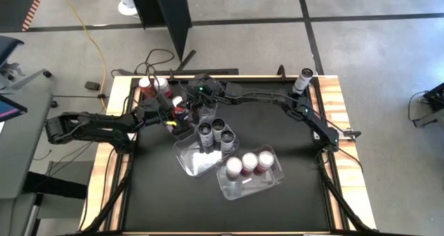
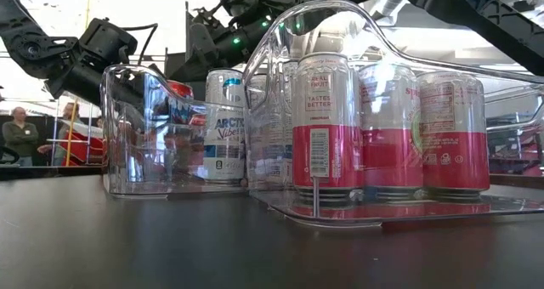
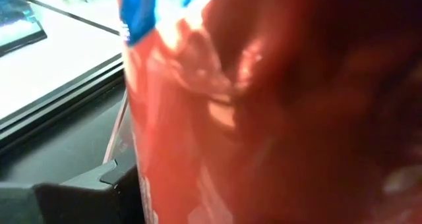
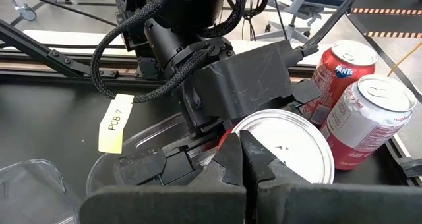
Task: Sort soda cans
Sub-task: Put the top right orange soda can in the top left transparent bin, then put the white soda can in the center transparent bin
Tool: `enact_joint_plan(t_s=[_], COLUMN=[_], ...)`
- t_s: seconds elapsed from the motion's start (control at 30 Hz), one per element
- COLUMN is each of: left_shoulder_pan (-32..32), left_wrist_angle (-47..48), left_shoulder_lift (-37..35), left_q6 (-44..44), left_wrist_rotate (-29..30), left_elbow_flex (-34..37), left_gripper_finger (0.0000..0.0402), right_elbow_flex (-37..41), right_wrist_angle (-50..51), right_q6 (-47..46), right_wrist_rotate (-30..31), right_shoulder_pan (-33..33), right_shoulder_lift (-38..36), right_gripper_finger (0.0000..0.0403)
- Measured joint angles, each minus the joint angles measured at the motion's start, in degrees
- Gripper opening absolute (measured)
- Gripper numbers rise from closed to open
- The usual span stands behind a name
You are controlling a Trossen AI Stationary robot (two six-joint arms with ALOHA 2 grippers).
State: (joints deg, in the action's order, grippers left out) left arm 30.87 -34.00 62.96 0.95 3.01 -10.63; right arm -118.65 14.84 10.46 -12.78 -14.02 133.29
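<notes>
Jaws: left gripper [image 1: 175, 118] clamped on a red soda can [image 3: 264, 112]; right gripper [image 4: 244, 159] pressed together, holding nothing.
High view: both arms meet at the far left part of the black counter [image 1: 277, 208]. Left gripper sits at the far edge of a clear plastic tub [image 1: 191, 159]; three dark cans [image 1: 216, 132] stand in this tub. A second clear tub [image 1: 267, 184], just beside it, holds three white-and-red cans [image 1: 249, 163]. Two red cans [image 1: 151, 86] stand at the far left corner, one silver-topped can [image 1: 304, 76] at the far right corner.
Low view: level with the counter, it shows labels that the high view hides: white-and-red cans [image 2: 321, 127] in the near tub [image 2: 357, 212], an "Arctic" can [image 2: 224, 127] in the tub behind [image 2: 127, 127]. Both arms hang above the tubs. People stand in the room beyond.
Left wrist view: the held red can with a blue patch fills almost everything; counter edge only at one side.
Right wrist view: closed fingers [image 4: 227, 165] hover just over the held can's silver top [image 4: 283, 145]. Left gripper's dark body [image 4: 244, 79] flanks that can. Two red cans [image 4: 362, 112] stand close beside it, and a yellow tag [image 4: 115, 122] reads "PCB 7".
</notes>
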Motion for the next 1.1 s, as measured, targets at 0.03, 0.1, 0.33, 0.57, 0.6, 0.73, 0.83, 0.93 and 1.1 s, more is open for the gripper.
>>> enact_joint_plan(t_s=[0.03,0.1,0.33,0.57,0.6,0.73,0.83,0.93,1.1], left_shoulder_pan=[0.0,0.0,0.04,0.04,0.04,0.04,0.04,0.04,0.04], left_wrist_angle=[0.0,0.11,0.6,-0.1,-0.26,-1.3,-1.76,-2.54,-4.06], left_shoulder_lift=[0.0,0.0,-0.03,-0.11,-0.1,-0.09,-0.09,-0.07,-0.11], left_q6=[0.06,0.13,0.72,1.72,1.69,1.17,0.81,0.02,-0.82], left_wrist_rotate=[0.01,0.02,0.0,-0.17,-0.19,-0.16,-0.13,0.26,1.26], left_elbow_flex=[0.0,0.0,-0.04,-0.11,-0.09,-0.07,0.0,0.0,0.02], left_gripper_finger=[0.0314,0.0314,0.0342,0.0363,0.0362,0.036,0.036,0.036,0.0359], right_elbow_flex=[0.0,0.0,0.1,0.37,0.35,1.21,1.38,1.36,1.37], right_wrist_angle=[0.03,0.11,1.73,3.58,3.73,2.92,2.94,2.62,1.44], right_q6=[0.0,0.0,-0.04,-0.11,-0.13,-0.11,0.02,0.94,2.52], right_wrist_rotate=[0.02,0.02,0.12,1.11,1.16,1.13,1.14,1.1,1.05], right_shoulder_pan=[0.0,0.0,0.02,-0.22,-0.45,-0.5,-0.61,-0.55,-0.55], right_shoulder_lift=[0.0,0.0,0.08,0.59,0.55,0.46,0.46,0.35,0.35], right_gripper_finger=[0.0,0.0,0.0,0.0,0.0,0.0,0.0,0.0,0.0])
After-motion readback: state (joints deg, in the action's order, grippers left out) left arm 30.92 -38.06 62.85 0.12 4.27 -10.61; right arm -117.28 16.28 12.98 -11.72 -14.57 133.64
